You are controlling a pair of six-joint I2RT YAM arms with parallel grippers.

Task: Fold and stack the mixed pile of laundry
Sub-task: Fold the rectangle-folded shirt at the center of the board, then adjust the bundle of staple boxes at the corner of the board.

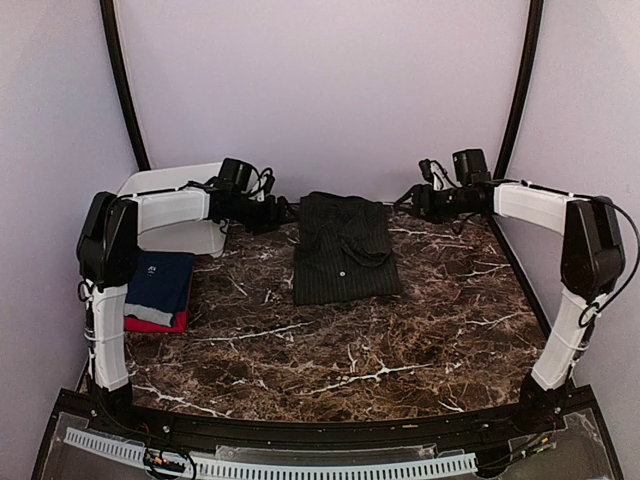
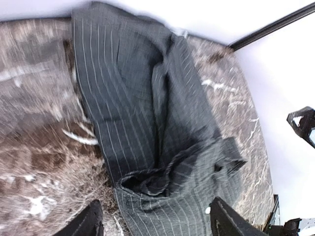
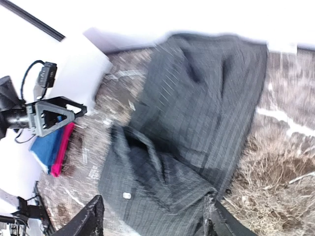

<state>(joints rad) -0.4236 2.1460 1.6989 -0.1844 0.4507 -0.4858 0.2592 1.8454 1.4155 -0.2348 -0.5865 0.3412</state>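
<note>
Bolted at the near edge of the marble-patterned bench (image 1: pixel 350 360), two white arms reach toward the far wall, one down each side. Between their tips lies the dark charcoal pinstriped shirt (image 1: pixel 345 255), flat on the bench in the far middle and folded to a rough upright rectangle. Its collar (image 1: pixel 365 252) is bunched on top toward the right.

The left gripper (image 1: pixel 287 212) hovers at the shirt's far left corner. The right gripper (image 1: pixel 400 203) hovers at the far right corner. Both wrist views show each gripper's fingers spread wide with only cloth below them, so neither gripper holds anything.

At the left edge a folded navy blue T-shirt (image 1: pixel 165 285) rests on a folded red T-shirt (image 1: pixel 155 323), well apart from the pinstriped shirt. A white bin (image 1: pixel 190 238) stands behind them.

The work in hand appears to be finishing the fold of this last shirt; two of the three garments look done. To do it well:

- Both grippers should pinch matching far corners at the same height, taking every layer.
- They should lift and draw toward the near edge together, so the edges meet squarely.
- The loose collar lump will likely make a ridge, so tuck it inside the fold.
- Uneven pulls would skew the striped rectangle.
- The folded shirt probably belongs on the navy-and-red stack, carried level so it does not unfold.
</note>
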